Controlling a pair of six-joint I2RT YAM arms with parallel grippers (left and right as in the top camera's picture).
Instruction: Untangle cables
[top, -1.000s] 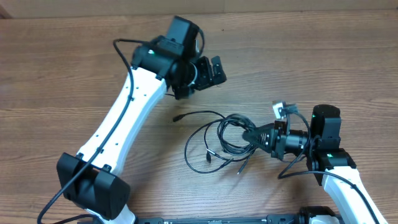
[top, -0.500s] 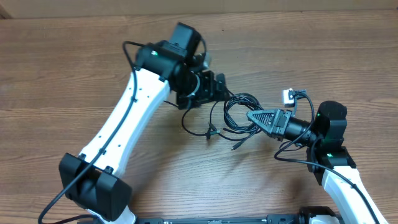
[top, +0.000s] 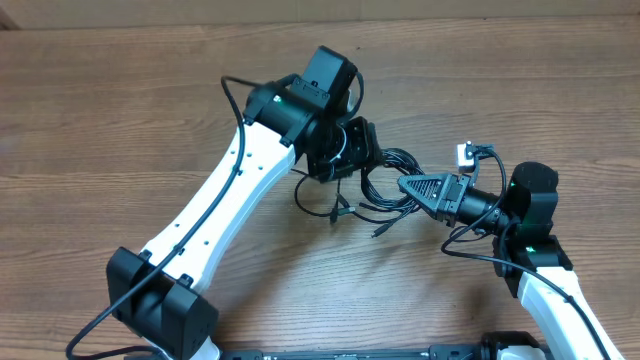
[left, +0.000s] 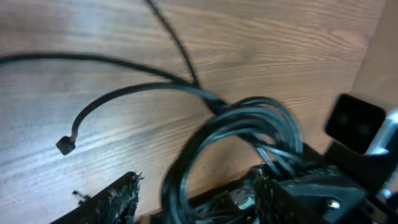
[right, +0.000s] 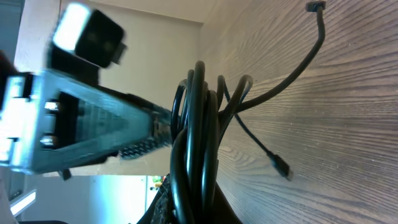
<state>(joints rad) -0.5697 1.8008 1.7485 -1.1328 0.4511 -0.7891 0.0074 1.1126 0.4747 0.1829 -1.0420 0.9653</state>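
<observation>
The cables are a coiled bundle of thin black cords at the table's middle, with loose plug ends trailing to the front. My right gripper is shut on the bundle's right side. In the right wrist view the coils run through its jaws. My left gripper is at the bundle's far-left edge. In the left wrist view its fingers are open with coil loops between them. One plug end hangs above the wood.
The wooden table stretches all round. A small white camera sits on the right gripper. The left arm's white link crosses the front left. Two plug ends hang above the wood.
The left gripper has moved right and toward the front onto the bundle. The right gripper pulled the bundle back toward the left gripper a second ago and has since held still.
</observation>
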